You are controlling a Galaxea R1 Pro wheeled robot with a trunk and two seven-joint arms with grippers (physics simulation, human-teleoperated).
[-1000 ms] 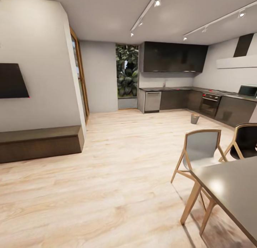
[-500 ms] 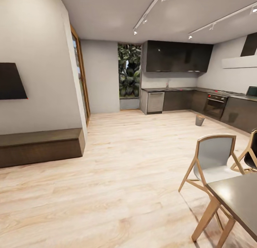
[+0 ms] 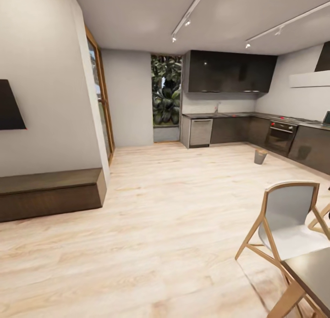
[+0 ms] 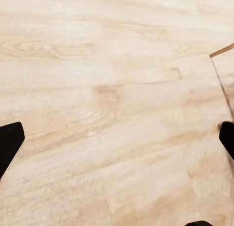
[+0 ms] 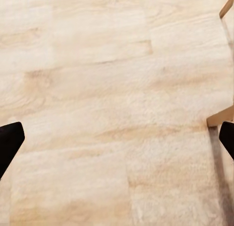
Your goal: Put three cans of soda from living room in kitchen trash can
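Across pale wood floor [image 3: 151,226], tash can [image 3: 260,156] stands upright; both tools [image 4: 117,143] [image 5: 117,143] gape, empty.

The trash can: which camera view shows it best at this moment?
The head view: the trash can stands small and far off on the wood floor before the dark kitchen cabinets, near the oven. Both wrist views look down at floorboards between open fingertips.

Counting here: one tash can [image 3: 260,156] near one oven [image 3: 280,137], two chairs [image 3: 288,224], one table [image 3: 314,274], one bench [image 3: 50,194].
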